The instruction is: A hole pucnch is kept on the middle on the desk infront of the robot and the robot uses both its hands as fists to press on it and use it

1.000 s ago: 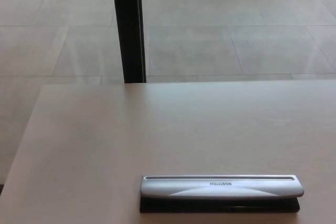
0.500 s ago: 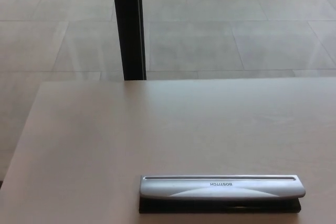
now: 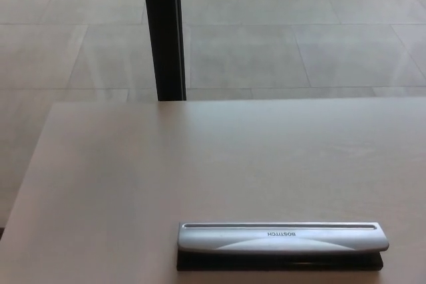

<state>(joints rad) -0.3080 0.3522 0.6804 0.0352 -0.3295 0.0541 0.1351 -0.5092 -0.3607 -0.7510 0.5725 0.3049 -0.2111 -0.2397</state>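
Observation:
A long silver hole punch (image 3: 282,238) with a black base lies flat on the pale wooden desk (image 3: 166,164), near the desk's front edge and a little right of centre. Its handle runs left to right, with a small brand word printed upside down on top. Neither of my hands shows anywhere in the head view, and nothing touches the punch.
The desk's far edge runs across the middle of the picture and its left edge slants down to the lower left. Beyond it lies a grey tiled floor (image 3: 299,44). A black vertical post (image 3: 164,31) stands just behind the far edge.
The whole picture has shifted very slightly, so the camera moved a little. The hole punch itself has not moved on the desk.

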